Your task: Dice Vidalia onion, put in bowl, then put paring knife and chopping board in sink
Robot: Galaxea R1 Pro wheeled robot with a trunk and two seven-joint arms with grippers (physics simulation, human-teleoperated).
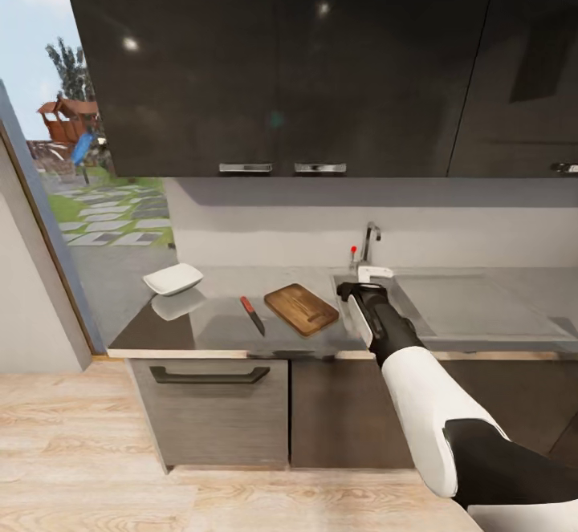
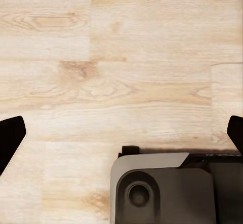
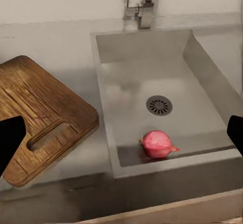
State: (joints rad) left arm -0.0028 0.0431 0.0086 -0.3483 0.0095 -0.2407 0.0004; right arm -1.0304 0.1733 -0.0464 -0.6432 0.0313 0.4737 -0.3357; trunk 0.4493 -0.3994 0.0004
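- The round, pink-red Vidalia onion (image 3: 158, 144) lies on the floor of the rectangular grey steel sink (image 3: 195, 57), near its front wall, short of the round drain (image 3: 159, 105).
- Judged by its looks, it is light, firm and smooth-skinned, and apt to roll; a hold across its widest middle seems safest.
- The right gripper (image 3: 121, 138) hovers above the basin with jaws wide and empty.
- The left gripper (image 2: 121, 133) hangs over pale plank flooring, jaws also wide.
- A dark brown wooden chopping board (image 1: 301, 308) with grained surface lies on the glossy grey counter (image 1: 201, 331), between the sink and a red-handled paring knife (image 1: 252, 314); a white rounded-square bowl (image 1: 172, 278) sits farther left.
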